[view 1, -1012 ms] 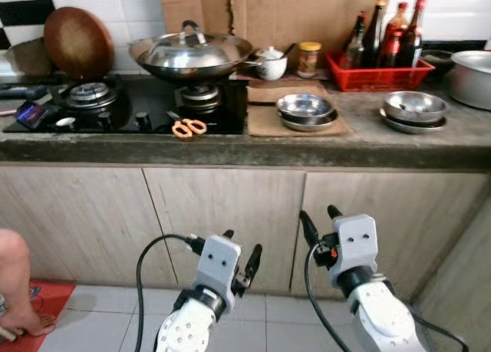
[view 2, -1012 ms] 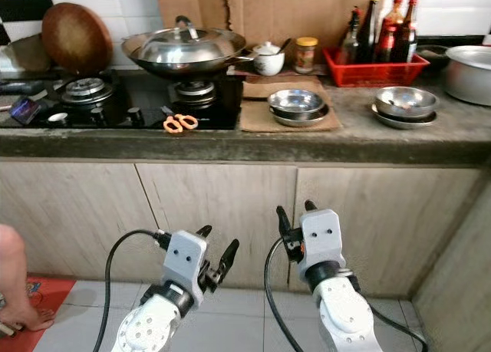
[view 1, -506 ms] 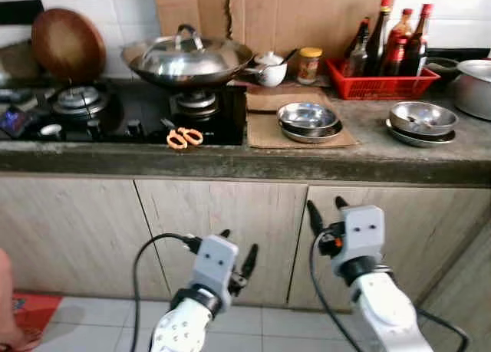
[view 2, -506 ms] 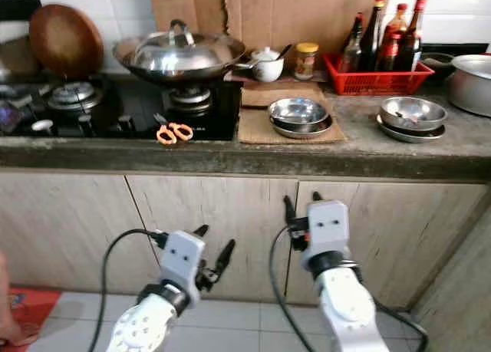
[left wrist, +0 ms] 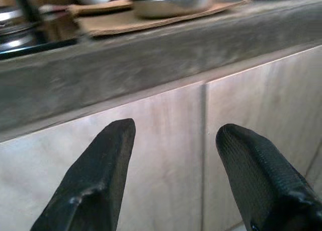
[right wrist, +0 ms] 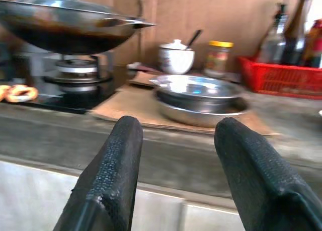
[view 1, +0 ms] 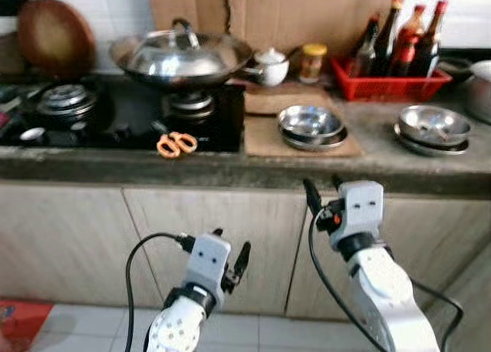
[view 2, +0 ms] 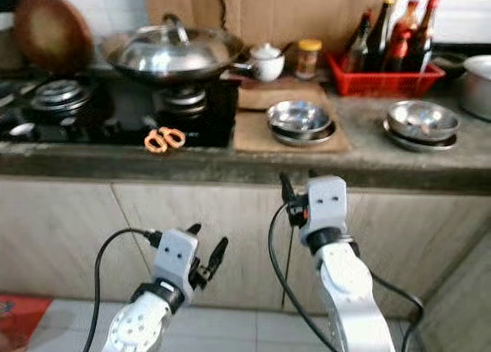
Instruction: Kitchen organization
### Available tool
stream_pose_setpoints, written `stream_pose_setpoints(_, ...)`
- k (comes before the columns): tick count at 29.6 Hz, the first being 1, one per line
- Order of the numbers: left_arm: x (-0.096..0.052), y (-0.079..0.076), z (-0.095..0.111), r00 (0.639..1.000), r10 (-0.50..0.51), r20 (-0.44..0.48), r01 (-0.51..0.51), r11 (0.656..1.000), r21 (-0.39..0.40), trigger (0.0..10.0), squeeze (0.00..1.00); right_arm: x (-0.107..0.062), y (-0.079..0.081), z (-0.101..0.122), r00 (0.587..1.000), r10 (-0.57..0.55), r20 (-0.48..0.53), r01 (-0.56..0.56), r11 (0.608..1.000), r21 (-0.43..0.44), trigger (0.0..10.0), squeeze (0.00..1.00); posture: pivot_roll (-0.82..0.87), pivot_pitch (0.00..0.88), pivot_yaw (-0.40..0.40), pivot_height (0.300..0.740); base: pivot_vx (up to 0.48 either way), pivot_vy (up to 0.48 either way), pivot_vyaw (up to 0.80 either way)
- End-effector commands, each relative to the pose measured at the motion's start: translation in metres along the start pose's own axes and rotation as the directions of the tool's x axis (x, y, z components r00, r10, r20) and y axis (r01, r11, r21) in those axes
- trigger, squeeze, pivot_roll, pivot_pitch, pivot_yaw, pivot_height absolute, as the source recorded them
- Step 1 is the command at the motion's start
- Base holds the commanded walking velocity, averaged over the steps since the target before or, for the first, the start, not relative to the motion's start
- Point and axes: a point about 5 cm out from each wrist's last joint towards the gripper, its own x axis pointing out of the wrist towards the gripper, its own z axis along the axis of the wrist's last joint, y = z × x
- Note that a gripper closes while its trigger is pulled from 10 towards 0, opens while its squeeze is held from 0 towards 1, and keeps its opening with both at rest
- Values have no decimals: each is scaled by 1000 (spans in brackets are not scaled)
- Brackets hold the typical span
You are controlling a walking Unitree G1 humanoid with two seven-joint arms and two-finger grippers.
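Right claw (view 1: pixel 321 187) raised to desk (view 1: pixel 230 172) edge, wide open, empty; stacked steel bowls (view 1: pixel 310 126) straight ahead on desk, just beyond. Left claw (view 1: pixel 230 249) low by cabinets, open, empty, farther off.

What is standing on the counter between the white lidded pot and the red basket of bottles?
A small glass jar with a yellow lid stands between the white lidded pot and the red basket, seen in both eye views.
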Motion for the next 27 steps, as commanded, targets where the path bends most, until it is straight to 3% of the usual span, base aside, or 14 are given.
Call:
stream_pose_setpoints(1, 0, -4, 1, 1000, -19, 5, 19, 1000, -5, 10000, 0, 1, -2, -2, 1000, 3, -8, -4, 1000, -15, 10000, 0, 52, 0, -37, 740, 255, 0, 0)
stream_pose_setpoints(9, 0, -4, 0, 1000, -21, 5, 21, 1000, -5, 10000, 0, 4, 6, -4, 999, 45, -18, -46, 999, -29, 10000, 0, 52, 0, -37, 740, 248, 0, 0)
stream_pose_setpoints(27, 1, -4, 3, 1000, -9, 13, 9, 1000, -4, 10000, 0, 14, 9, 3, 998, 61, 15, -60, 998, -27, 10000, 0, 53, 0, -45, 740, 252, 0, 0)
